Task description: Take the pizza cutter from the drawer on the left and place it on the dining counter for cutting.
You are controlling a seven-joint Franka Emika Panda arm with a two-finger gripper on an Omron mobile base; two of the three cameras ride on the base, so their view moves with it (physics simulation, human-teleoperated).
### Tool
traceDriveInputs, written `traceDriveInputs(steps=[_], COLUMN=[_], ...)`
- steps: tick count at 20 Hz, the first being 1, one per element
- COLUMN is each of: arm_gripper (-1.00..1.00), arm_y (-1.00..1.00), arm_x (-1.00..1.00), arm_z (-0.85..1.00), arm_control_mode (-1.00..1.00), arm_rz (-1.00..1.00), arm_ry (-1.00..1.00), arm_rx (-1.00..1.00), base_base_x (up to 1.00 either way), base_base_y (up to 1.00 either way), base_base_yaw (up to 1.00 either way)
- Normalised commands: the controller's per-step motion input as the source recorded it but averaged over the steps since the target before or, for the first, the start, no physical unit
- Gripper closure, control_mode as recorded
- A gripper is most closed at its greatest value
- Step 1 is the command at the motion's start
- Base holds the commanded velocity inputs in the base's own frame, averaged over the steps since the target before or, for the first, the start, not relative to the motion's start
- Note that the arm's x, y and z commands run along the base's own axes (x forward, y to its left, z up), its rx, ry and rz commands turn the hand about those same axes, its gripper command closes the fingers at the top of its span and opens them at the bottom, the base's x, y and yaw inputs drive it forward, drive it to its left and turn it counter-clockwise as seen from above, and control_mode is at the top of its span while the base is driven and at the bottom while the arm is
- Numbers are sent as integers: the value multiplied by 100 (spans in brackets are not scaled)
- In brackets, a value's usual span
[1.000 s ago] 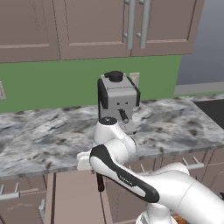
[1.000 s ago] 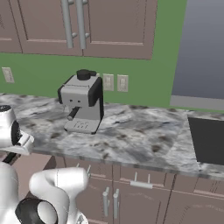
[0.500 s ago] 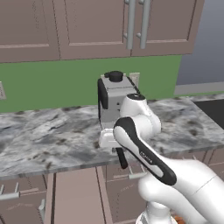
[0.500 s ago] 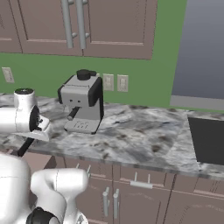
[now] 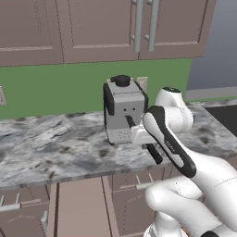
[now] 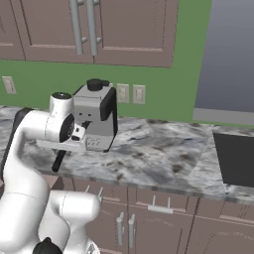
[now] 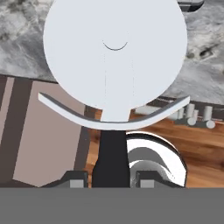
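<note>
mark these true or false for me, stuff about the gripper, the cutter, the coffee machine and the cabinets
1. The two-finger gripper is shut on the dark handle of the pizza cutter with the round white wheel. True.
2. The grey coffee machine with a black knob on top stands on the floor. False: it stands on the grey-and-white marbled counter.
3. The wall behind the marbled counter is green. True.
4. The pizza cutter lies flat on the marbled counter. False: it is held in the gripper, off the counter.
5. The brown upper cabinet doors have round knobs. False: they have vertical silver bar handles.
</note>
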Motion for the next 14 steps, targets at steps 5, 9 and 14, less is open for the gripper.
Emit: traceDriveInputs(steps=[5,9,14], arm_gripper=[100,100,100], arm_y=[-54,-25,-18], arm_x=[7,3,8], arm_z=[0,-2,-1], arm_control_mode=[-100,-100,-100], arm_rz=[0,-12,-17], arm_ry=[0,0,0], arm_rx=[-6,-17,-11], base_base_x=[0,0,0], base_base_y=[0,0,0], base_base_yaw=[0,0,0])
